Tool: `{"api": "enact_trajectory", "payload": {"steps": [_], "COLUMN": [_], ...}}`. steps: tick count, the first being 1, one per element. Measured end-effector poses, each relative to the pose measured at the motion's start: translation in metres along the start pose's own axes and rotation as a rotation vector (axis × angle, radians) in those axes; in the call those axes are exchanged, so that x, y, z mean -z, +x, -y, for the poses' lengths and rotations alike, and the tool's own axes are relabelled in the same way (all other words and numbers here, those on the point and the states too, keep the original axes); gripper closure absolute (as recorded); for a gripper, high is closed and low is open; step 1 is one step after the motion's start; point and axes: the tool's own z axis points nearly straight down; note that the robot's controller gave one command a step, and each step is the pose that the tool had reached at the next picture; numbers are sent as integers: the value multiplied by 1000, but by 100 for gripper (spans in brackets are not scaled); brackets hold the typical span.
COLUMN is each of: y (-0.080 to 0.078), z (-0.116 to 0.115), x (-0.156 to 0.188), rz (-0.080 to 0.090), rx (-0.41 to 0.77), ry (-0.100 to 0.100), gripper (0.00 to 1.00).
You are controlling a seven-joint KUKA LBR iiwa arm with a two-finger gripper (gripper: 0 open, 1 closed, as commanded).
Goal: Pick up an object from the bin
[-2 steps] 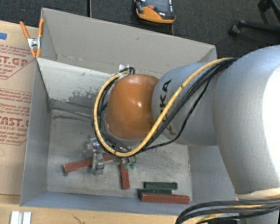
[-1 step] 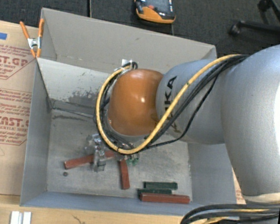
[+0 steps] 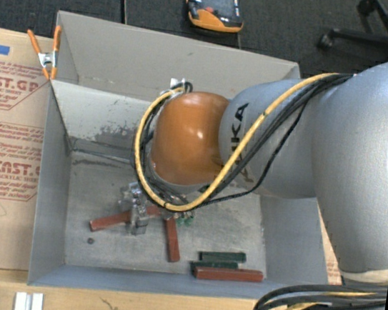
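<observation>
1. My pincer [image 3: 136, 213] is low over the floor of the grey metal bin [image 3: 52, 187], near the floor's middle, beneath my orange domed wrist cover [image 3: 185, 138].
2. It is at the near end of a flat reddish-brown stick [image 3: 106, 224] that runs off toward 8 o'clock from me. I cannot tell whether I touch it or am just above it.
3. I cannot tell how wide my pincer stands, and I see nothing held in it.
4. A second reddish-brown stick [image 3: 172, 241] lies just at my 4 o'clock. Farther that way, near the front wall, a dark green bar [image 3: 222, 257] lies along a longer reddish-brown bar [image 3: 228, 272].
5. My judgement is that I am down at the first stick, but the grip is unconfirmed and the lift is not yet done. Every stick lies flat on the floor.
</observation>
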Motion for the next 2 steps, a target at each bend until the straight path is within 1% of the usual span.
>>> {"api": "enact_trajectory", "payload": {"steps": [1,2], "y": [2,2], "z": [0,0], "x": [9,31], "rz": [-8,-7], "rx": [0,0], "ry": [0,-1], "gripper": [100,100]}}
